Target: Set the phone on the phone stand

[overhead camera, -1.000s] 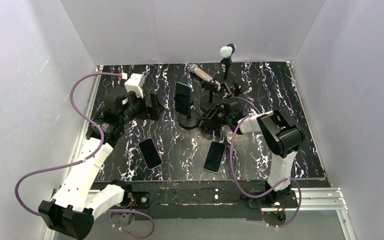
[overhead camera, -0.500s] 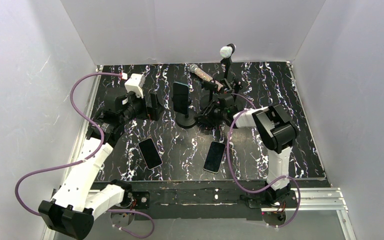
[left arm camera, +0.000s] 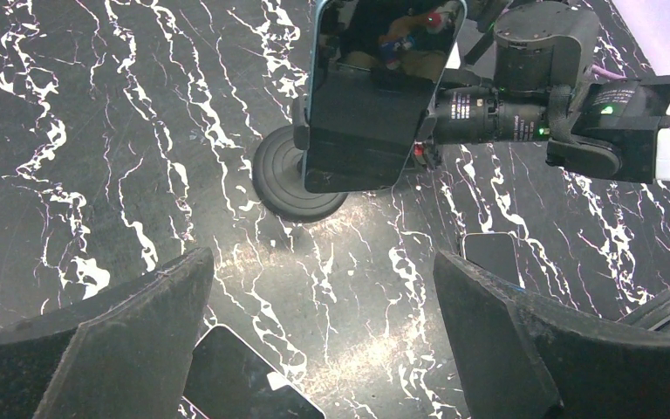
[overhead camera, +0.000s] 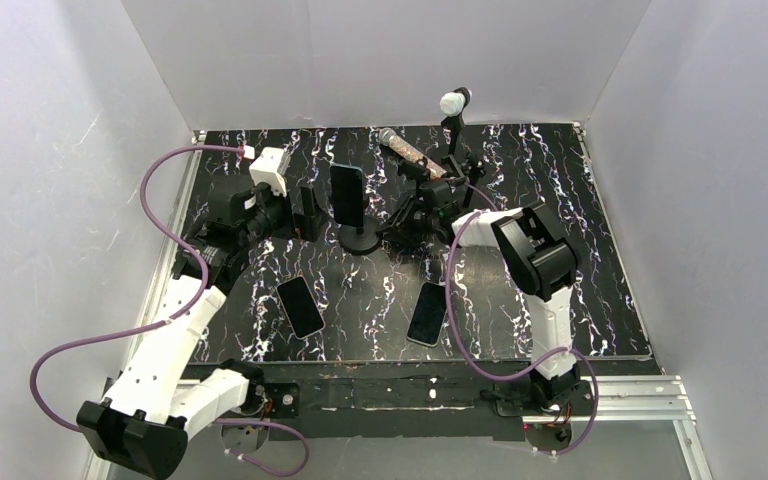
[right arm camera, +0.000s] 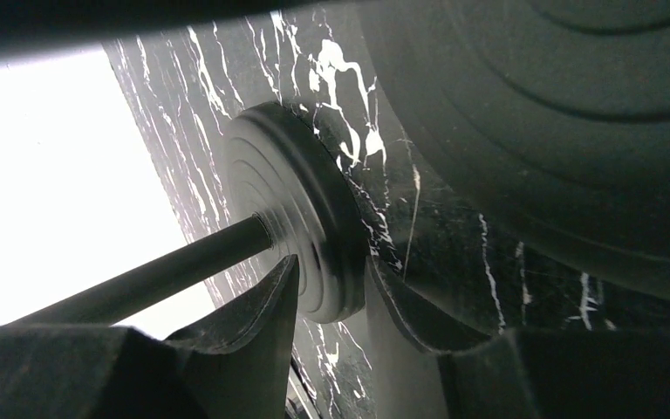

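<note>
A dark phone [overhead camera: 348, 194] stands upright on the black phone stand [overhead camera: 362, 240]; both show in the left wrist view, phone [left arm camera: 371, 96] above the round base [left arm camera: 292, 179]. My right gripper [overhead camera: 388, 222] lies low, turned on its side. Its jaws [right arm camera: 331, 271] pinch the rim of the stand's base [right arm camera: 301, 218], beside the thin stem. My left gripper [overhead camera: 305, 212] hovers left of the stand, open and empty [left arm camera: 321, 262]. Two more phones lie flat on the table, one left [overhead camera: 300, 306] and one right [overhead camera: 428, 313].
Two microphone stands are at the back, one with a white microphone [overhead camera: 454, 102] and one with a pink one [overhead camera: 403, 148]. A second round base [right arm camera: 576, 113] sits very close to my right wrist. White walls enclose the marble table [overhead camera: 560, 200].
My right gripper has moved left and slightly back, and the phone stand with its phone has slid left with it, closer to my left gripper. The left arm has not moved.
</note>
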### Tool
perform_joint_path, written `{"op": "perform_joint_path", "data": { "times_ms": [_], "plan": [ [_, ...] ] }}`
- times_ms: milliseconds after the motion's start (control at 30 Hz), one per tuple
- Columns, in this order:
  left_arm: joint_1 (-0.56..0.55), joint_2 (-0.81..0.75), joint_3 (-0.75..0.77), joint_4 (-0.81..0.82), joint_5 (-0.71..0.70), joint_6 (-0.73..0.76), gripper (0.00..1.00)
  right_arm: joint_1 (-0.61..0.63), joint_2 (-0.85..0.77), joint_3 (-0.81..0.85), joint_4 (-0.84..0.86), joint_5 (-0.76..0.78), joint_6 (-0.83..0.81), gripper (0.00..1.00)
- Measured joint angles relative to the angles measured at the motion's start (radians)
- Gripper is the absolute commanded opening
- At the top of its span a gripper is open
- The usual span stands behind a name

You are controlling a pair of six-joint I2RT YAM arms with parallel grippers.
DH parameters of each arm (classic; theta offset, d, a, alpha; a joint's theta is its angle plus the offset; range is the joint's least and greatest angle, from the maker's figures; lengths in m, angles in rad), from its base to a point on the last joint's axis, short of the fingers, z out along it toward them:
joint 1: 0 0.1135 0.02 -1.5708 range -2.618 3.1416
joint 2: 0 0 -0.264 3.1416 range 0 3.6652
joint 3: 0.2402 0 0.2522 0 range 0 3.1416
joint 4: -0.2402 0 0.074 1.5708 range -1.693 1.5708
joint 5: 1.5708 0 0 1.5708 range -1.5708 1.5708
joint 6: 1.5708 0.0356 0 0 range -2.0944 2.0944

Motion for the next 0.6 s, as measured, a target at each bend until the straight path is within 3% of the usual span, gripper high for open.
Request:
{"op": "perform_joint_path", "data": {
  "times_ms": [600],
  "plan": [
    [0.0,-0.009,0.0,0.0,-0.001,0.003,0.98,0.13,0.112,0.153,-0.01,-0.046,0.039,0.42]
  ]
}}
